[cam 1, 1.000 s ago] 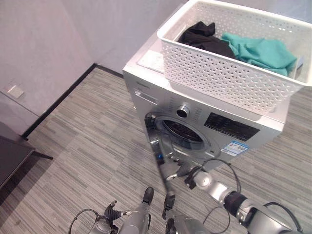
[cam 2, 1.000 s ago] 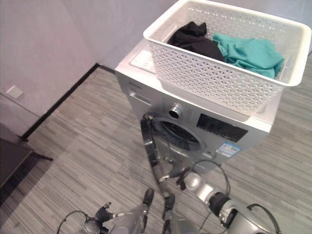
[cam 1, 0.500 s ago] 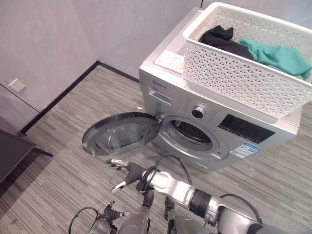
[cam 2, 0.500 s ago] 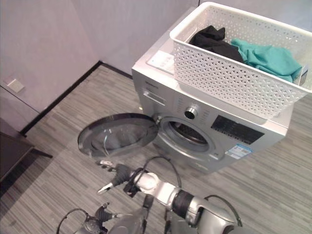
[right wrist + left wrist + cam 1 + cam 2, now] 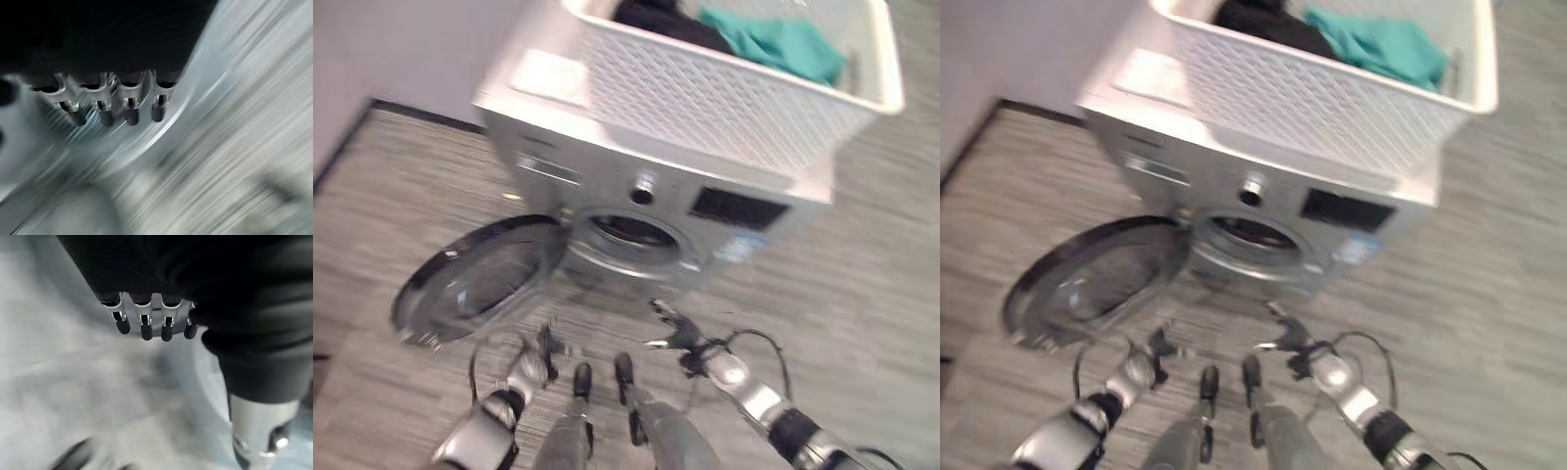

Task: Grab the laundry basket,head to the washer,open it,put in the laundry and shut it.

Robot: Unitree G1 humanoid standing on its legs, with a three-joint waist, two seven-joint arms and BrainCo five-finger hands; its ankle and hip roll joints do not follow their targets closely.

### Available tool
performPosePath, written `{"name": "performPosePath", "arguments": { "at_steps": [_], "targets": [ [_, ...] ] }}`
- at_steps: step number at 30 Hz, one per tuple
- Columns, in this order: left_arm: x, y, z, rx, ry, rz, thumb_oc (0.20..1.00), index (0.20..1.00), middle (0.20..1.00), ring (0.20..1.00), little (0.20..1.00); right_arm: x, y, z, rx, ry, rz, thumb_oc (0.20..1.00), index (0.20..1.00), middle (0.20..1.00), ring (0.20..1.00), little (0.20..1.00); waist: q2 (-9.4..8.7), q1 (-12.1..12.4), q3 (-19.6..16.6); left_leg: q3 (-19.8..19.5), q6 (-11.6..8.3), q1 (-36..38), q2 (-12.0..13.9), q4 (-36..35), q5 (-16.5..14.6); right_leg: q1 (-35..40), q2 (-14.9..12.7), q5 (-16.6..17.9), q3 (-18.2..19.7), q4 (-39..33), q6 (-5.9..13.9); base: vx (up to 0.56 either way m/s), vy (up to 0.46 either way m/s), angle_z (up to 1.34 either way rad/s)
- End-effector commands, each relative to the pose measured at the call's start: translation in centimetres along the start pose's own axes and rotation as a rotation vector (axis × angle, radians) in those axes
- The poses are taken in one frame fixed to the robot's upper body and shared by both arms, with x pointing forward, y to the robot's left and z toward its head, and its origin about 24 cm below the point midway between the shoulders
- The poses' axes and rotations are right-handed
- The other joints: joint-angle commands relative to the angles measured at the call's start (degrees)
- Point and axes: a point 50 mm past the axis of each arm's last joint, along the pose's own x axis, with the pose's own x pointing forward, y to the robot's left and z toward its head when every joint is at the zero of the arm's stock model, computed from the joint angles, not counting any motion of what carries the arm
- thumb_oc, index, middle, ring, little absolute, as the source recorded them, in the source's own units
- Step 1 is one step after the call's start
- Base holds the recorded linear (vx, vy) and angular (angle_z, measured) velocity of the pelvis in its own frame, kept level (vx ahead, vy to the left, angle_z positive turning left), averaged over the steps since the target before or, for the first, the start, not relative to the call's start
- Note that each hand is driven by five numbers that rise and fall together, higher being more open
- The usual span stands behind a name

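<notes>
Atop the silver front-loading washer (image 5: 636, 186), door (image 5: 470, 279) swung open, sits the white lattice plastic basket (image 5: 724, 93); below the washer, left hand (image 5: 546, 345) and right hand (image 5: 674, 328) hang loosely spread, empty.

A white perforated plastic laundry basket (image 5: 724, 93) sits on top of the silver front-loading washer (image 5: 607, 186), with dark and teal clothes (image 5: 773, 44) in it; the washer's round glass door (image 5: 475, 279) hangs open to the left, above the grey striped floor (image 5: 871, 294)

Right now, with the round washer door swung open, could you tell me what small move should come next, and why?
Probably raise the right hand toward the white lattice laundry basket on top of the silver washer. The round glass door hangs open, the black and teal clothes lie in the basket, and both hands hang low, holding nothing.
</notes>
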Motion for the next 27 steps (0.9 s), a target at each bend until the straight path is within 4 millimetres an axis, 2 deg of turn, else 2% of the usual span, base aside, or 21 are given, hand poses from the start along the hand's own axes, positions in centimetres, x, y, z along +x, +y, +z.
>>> {"name": "performPosePath", "arguments": {
  "at_steps": [1,3,5,7,9,11,14,16,17,18,22,23,24,25,27],
  "targets": [
    [1.3,8.2,1.1,0.044,0.005,0.217,1.000,1.000,1.000,1.000,1.000,-2.2,-2.5,-4.8,-0.013,0.169,-0.143,1.000,1.000,1.000,1.000,1.000,-1.66,-3.78,1.84,2.05,-1.70,-1.15,2.26,-1.47,-2.58,1.72,-2.80,-3.55,4.54,1.11,5.67,0.02,0.157,-0.63],
    [1.3,11.0,0.6,0.032,0.060,0.284,1.000,1.000,1.000,1.000,1.000,-4.5,-3.2,-9.4,0.036,0.385,-0.226,1.000,1.000,1.000,1.000,1.000,-2.14,-5.91,2.21,4.65,-1.66,-2.03,2.29,-1.47,-3.13,0.32,-3.38,-1.01,6.41,-0.83,7.00,0.04,0.245,-0.56],
    [1.0,12.7,-0.7,0.073,0.128,0.298,1.000,1.000,1.000,1.000,1.000,-6.9,-2.3,-12.9,0.072,0.578,-0.205,1.000,1.000,1.000,1.000,1.000,-2.89,-6.66,2.27,6.69,-1.48,-2.40,2.61,-1.47,-3.30,-0.73,-3.38,0.38,7.62,-1.45,7.95,0.05,0.178,-0.94],
    [0.5,13.5,-2.7,0.086,0.214,0.288,1.000,1.000,1.000,1.000,1.000,-8.6,-1.2,-15.0,0.060,0.716,-0.144,1.000,1.000,1.000,1.000,1.000,-3.71,-6.47,1.97,8.69,-1.39,-2.20,3.32,-1.47,-3.61,-1.33,-3.19,1.17,6.93,-1.58,8.17,0.07,0.063,-0.95],
    [0.0,13.5,-4.5,0.125,0.274,0.259,1.000,1.000,1.000,1.000,1.000,-10.0,-0.3,-16.0,0.009,0.786,-0.059,1.000,1.000,1.000,1.000,1.000,-4.34,-6.06,1.55,9.81,-1.35,-1.49,3.80,-1.47,-4.02,-1.17,-3.27,1.87,5.74,-1.81,8.10,0.10,-0.010,-0.65],
    [-0.8,13.0,-6.9,0.101,0.351,0.230,1.000,1.000,1.000,1.000,1.000,-11.2,0.8,-16.8,0.033,0.824,-0.020,1.000,1.000,1.000,1.000,1.000,-4.62,-5.84,1.46,10.50,-1.36,-0.35,3.88,-1.47,-4.62,-0.54,-3.30,1.97,5.51,-2.15,8.14,0.10,0.011,-0.43],
    [-1.7,12.1,-9.3,0.065,0.424,0.191,1.000,1.000,1.000,1.000,1.000,-10.8,1.1,-16.5,0.113,0.804,-0.023,1.000,1.000,1.000,1.000,1.000,-4.48,-5.67,1.05,11.15,-1.44,0.89,3.90,-1.47,-5.06,-0.07,-3.32,1.80,5.93,-2.33,7.92,0.06,0.037,-0.28],
    [-3.1,10.7,-12.4,0.049,0.513,0.140,1.000,1.000,1.000,1.000,1.000,-8.9,0.2,-15.0,0.134,0.716,-0.040,1.000,1.000,1.000,1.000,1.000,-4.21,-5.34,0.63,11.76,-1.44,2.09,4.05,-1.47,-5.75,0.67,-3.19,1.18,6.16,-2.55,7.66,0.04,0.039,-0.04],
    [-3.1,10.7,-12.4,0.049,0.514,0.140,1.000,1.000,1.000,1.000,1.000,-8.9,0.2,-15.0,0.134,0.715,-0.039,1.000,1.000,1.000,1.000,1.000,-4.28,-5.38,0.48,11.80,-1.48,1.87,4.02,-1.47,-5.56,0.46,-3.21,1.32,6.21,-2.57,7.63,0.00,0.000,0.00],
    [-3.6,10.2,-13.3,0.032,0.538,0.125,1.000,1.000,1.000,1.000,1.000,-8.1,-0.1,-14.4,0.136,0.681,-0.046,1.000,1.000,1.000,1.000,1.000,-4.13,-5.16,0.31,11.93,-1.46,2.17,3.98,-1.47,-5.74,0.69,-3.17,1.15,6.26,-2.66,7.52,0.00,0.009,0.03],
    [-5.6,6.9,-16.5,-0.020,0.633,0.031,1.000,1.000,1.000,1.000,1.000,-5.7,-1.4,-12.2,0.143,0.570,-0.068,1.000,1.000,1.000,1.000,1.000,-3.37,-4.20,-0.59,12.04,-1.47,3.39,4.05,-1.47,-6.35,1.78,-3.00,0.64,6.12,-2.86,7.21,0.01,-0.006,-0.05],
    [-5.9,6.4,-16.9,-0.026,0.644,0.019,1.000,1.000,1.000,1.000,1.000,-5.7,-1.6,-12.2,0.140,0.569,-0.071,1.000,1.000,1.000,1.000,1.000,-3.34,-4.12,-1.10,12.04,-1.47,3.24,4.02,-1.47,-6.24,1.68,-3.07,0.75,6.11,-2.95,7.14,0.00,-0.045,0.00],
    [-6.5,5.0,-17.6,-0.051,0.665,-0.023,1.000,1.000,1.000,1.000,1.000,-5.6,-2.3,-12.1,0.114,0.569,-0.080,1.000,1.000,1.000,1.000,1.000,-2.93,-3.51,-1.76,11.61,-1.46,3.51,3.96,-1.47,-6.32,2.33,-3.20,0.44,5.67,-3.10,6.81,0.00,-0.044,0.01],
    [-6.5,5.0,-17.7,-0.051,0.665,-0.024,1.000,1.000,1.000,1.000,1.000,-5.6,-2.3,-12.1,0.114,0.569,-0.080,1.000,1.000,1.000,1.000,1.000,-2.90,-3.57,-1.83,11.58,-1.46,3.46,3.96,-1.47,-6.30,2.30,-3.21,0.44,5.64,-3.10,6.81,0.00,-0.053,0.02],
    [-7.2,3.6,-18.3,-0.056,0.674,-0.058,1.000,1.000,1.000,1.000,1.000,-6.0,-2.5,-12.5,0.089,0.596,-0.073,1.000,1.000,1.000,1.000,1.000,-2.25,-2.73,-2.49,10.77,-1.48,3.87,3.81,-1.47,-6.25,3.15,-3.50,-0.11,4.86,-3.12,6.36,0.00,-0.050,0.08]
  ]
}}
